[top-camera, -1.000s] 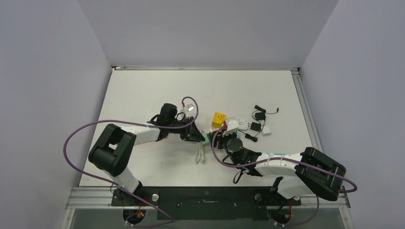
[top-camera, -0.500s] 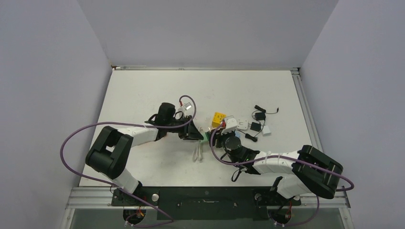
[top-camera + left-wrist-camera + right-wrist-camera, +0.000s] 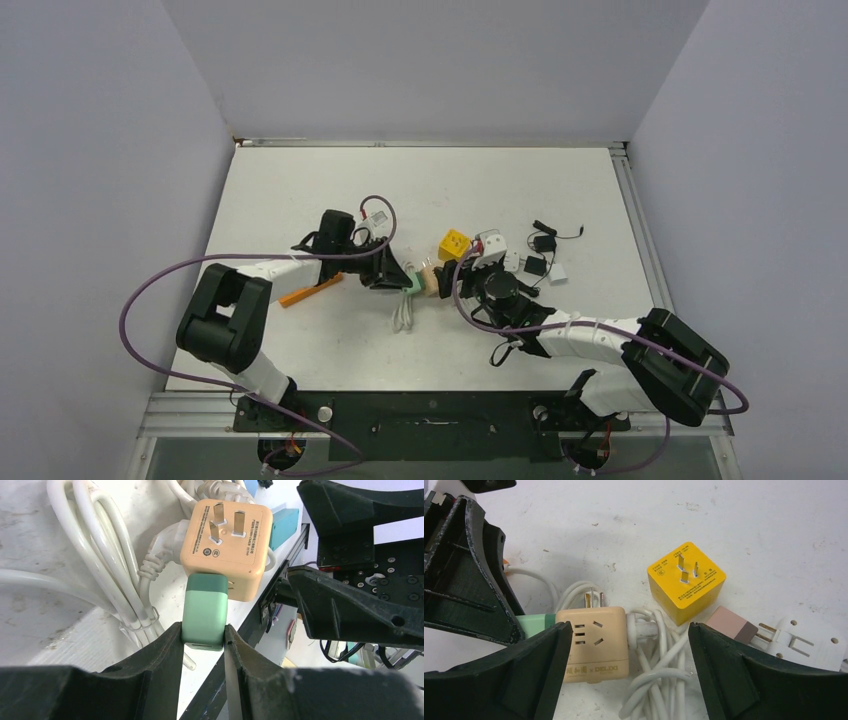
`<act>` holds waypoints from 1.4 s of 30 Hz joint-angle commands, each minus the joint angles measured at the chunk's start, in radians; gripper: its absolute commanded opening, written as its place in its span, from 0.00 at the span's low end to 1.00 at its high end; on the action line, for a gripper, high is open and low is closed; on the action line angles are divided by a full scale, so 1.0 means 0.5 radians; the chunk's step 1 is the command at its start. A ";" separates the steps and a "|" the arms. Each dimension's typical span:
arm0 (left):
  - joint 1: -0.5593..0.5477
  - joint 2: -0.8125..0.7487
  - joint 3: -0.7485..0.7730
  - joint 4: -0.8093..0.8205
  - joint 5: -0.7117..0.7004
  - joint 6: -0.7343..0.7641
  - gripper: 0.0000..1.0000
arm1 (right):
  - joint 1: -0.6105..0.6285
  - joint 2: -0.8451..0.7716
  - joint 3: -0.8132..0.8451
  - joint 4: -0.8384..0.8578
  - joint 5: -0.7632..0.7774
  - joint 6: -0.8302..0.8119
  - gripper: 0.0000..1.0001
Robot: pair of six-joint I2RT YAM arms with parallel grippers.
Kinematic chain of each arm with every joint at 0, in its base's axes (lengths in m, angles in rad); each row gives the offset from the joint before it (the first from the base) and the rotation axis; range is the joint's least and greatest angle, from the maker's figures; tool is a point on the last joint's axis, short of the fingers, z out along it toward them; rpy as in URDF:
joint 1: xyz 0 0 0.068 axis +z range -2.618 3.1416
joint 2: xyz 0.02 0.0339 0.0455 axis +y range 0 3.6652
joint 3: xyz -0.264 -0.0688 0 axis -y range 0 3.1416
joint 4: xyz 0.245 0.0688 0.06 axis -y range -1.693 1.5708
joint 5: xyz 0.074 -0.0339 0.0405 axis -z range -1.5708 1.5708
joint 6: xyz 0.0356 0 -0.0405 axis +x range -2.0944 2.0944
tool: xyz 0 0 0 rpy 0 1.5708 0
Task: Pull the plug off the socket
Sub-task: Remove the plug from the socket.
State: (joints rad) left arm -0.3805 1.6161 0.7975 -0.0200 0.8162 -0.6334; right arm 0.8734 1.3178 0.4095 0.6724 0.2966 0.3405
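Near the middle of the white tabletop (image 3: 300, 190) lies the peach-coloured cube socket adapter (image 3: 227, 540), its three metal prongs pointing up in the left wrist view; a mint-green rectangular plug (image 3: 204, 611) is still seated in one of its side faces, reaching out from the cube toward the left arm. The left gripper (image 3: 202, 642) is clamped narrowly on the free end of that green plug, one black finger (image 3: 160, 652) pressed against each of its flat sides; the peach cube itself sits just beyond the fingertips, untouched by them.

The right gripper (image 3: 629, 645) stands wide, its two black fingers (image 3: 539, 655) spread well apart and gripping nothing; in the right wrist view the near edge of the peach cube lies just beside the left-hand finger, with the rest of the cube in the gap between the two; whether that finger touches the cube cannot be told.

A coil of white cable (image 3: 656, 675) lies bunched against the cube on the side away from the green plug; a yellow cube adapter (image 3: 685, 581) with its prongs up sits just beyond, apart from the peach one; beside it lie a small brown-and-pink block (image 3: 731, 625) and a flat white plug (image 3: 806, 642); an orange stick-shaped object (image 3: 310, 292) rests on the table by the left arm.
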 commanded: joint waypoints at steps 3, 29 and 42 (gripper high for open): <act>0.113 -0.011 0.060 -0.155 -0.243 0.159 0.09 | -0.127 -0.017 0.185 -0.136 -0.441 -0.116 0.90; 0.203 -0.155 0.102 -0.256 -0.393 0.262 0.09 | -0.086 0.403 0.469 -0.346 -0.675 -0.136 0.62; 0.199 -0.167 0.102 -0.254 -0.391 0.265 0.08 | 0.030 0.547 0.601 -0.496 -0.356 -0.101 0.64</act>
State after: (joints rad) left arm -0.3031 1.5620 0.8165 -0.1429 0.7284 -0.5343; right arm 0.8799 1.5665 0.6704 0.4557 0.0715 0.2768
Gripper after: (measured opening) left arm 0.281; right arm 0.640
